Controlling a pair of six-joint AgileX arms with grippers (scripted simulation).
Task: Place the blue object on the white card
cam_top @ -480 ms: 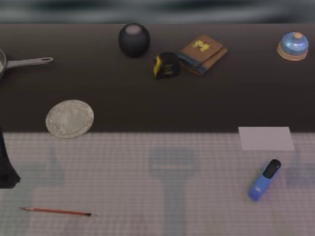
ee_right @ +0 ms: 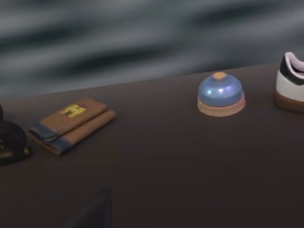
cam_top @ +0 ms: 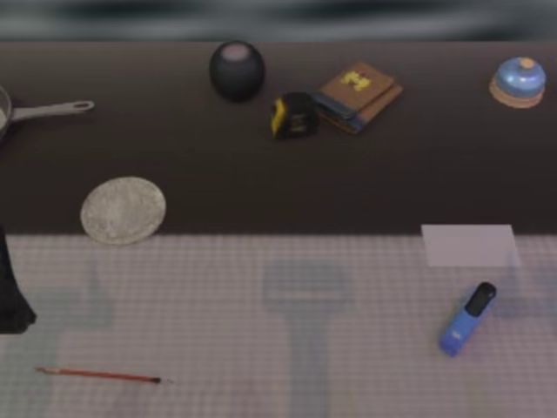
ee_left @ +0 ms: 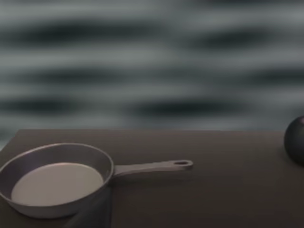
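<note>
The blue object, bright blue with a black end, lies slanted on the pale mat at the right of the table in the top view. The white card lies flat just beyond it, a short gap away. Nothing holds or touches either one. Part of my left arm shows as a dark shape at the left edge, far from both. My right arm is out of the top view. Neither wrist view shows the blue object or the card, but a dark fingertip shows at the bottom edge of each.
A silvery round plate and a red pencil lie on the left. Along the dark back strip stand a pan, a black round speaker, a tape measure, a brown wallet and a blue-domed bell. A shoe is beside the bell.
A faint shadow at the right edge of the mat has crept toward the card. The objects and the left arm have not moved.
</note>
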